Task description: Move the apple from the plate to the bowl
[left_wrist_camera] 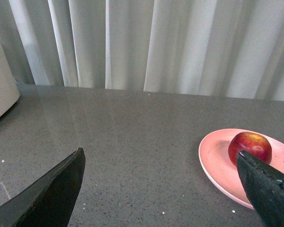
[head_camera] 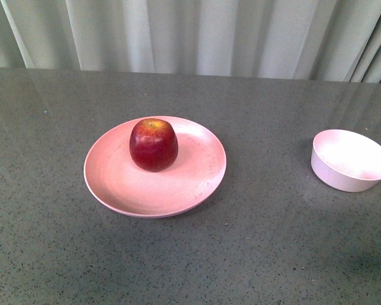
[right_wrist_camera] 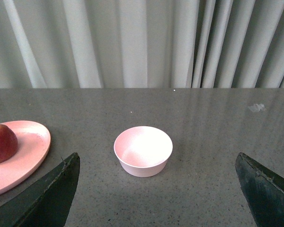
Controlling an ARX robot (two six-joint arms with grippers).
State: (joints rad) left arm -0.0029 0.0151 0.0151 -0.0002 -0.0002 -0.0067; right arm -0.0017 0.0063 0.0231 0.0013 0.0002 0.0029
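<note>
A dark red apple (head_camera: pixel 153 145) with a yellowish top stands upright on the wide salmon-pink plate (head_camera: pixel 114 184) at the table's middle left. The small pale bowl (head_camera: pixel 350 160) sits empty at the right. Neither arm shows in the front view. In the left wrist view my left gripper (left_wrist_camera: pixel 161 189) is open over bare table, with the apple (left_wrist_camera: pixel 249 146) and plate (left_wrist_camera: pixel 215 161) beyond one finger. My right gripper (right_wrist_camera: pixel 156 189) is open too, its fingers spread wide with the bowl (right_wrist_camera: pixel 143 150) ahead between them and the plate (right_wrist_camera: pixel 23 156) and apple (right_wrist_camera: pixel 2 143) off to one side.
The grey speckled table (head_camera: pixel 254 254) runs back to pale pleated curtains (head_camera: pixel 197 35). A pale rounded object (left_wrist_camera: pixel 1 85) stands at the edge of the left wrist view.
</note>
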